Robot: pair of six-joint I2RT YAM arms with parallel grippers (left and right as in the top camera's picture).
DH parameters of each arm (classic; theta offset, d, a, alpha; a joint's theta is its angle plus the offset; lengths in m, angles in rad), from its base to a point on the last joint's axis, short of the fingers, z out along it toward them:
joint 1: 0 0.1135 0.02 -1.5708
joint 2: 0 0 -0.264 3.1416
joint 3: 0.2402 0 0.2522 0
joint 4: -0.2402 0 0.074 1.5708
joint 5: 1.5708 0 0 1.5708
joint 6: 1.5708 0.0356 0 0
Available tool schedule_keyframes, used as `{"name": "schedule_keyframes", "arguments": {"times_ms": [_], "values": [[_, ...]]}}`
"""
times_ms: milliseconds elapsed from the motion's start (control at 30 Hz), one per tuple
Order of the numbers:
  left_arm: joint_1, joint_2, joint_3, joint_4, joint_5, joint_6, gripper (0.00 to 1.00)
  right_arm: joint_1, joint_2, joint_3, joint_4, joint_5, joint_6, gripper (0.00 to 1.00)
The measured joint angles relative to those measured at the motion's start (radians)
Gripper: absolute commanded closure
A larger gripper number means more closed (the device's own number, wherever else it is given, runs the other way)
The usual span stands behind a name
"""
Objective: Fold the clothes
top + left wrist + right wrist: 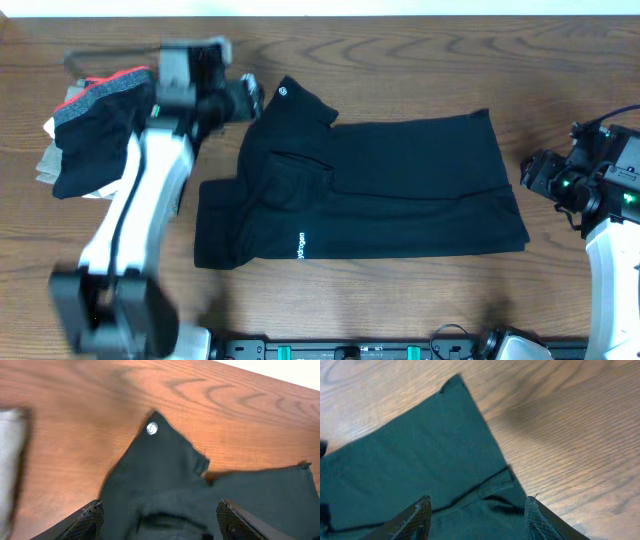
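Note:
The black trousers (pixel 400 190) lie folded flat across the middle of the table, with a white hexagon logo (pixel 283 90) on the raised far-left corner and white lettering (pixel 300 245) near the front. My left gripper (pixel 252 100) is open and hovers over that far-left corner. In the left wrist view its fingers (pixel 160 505) straddle the black fabric (pixel 165 475) below the logo (pixel 151 428). My right gripper (pixel 528 176) is open at the trousers' right edge. In the right wrist view its fingers (pixel 477 499) are over the fabric's hem (pixel 420 455). Neither gripper holds anything.
A pile of other clothes sits at the far left: a black garment with a grey band and red-orange trim (pixel 95 125) on top of khaki folded pieces (pixel 48 160). A pale blurred edge (pixel 11 460) shows at the left of the left wrist view.

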Motion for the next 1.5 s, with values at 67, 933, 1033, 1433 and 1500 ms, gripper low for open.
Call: {"name": "schedule_keyframes", "arguments": {"times_ms": [67,933,1033,1433,1500], "values": [[0.000,0.118,0.086,0.000,0.043,0.011,0.25,0.000,0.000,0.000,-0.018,-0.008,-0.014,0.41],[-0.015,0.605,0.332,-0.013,0.089,0.131,0.26,0.000,0.000,0.000,-0.079,0.018,-0.040,0.41],[-0.010,0.592,0.332,-0.092,0.071,0.146,0.26,0.000,0.000,0.000,-0.086,0.034,-0.040,0.41],[-0.007,0.585,0.330,-0.188,0.026,0.158,0.81,0.000,0.000,0.000,-0.098,0.051,-0.040,0.42],[-0.007,0.585,0.330,-0.190,0.025,0.160,0.89,0.000,0.000,0.000,-0.099,0.051,-0.040,0.42]]}}
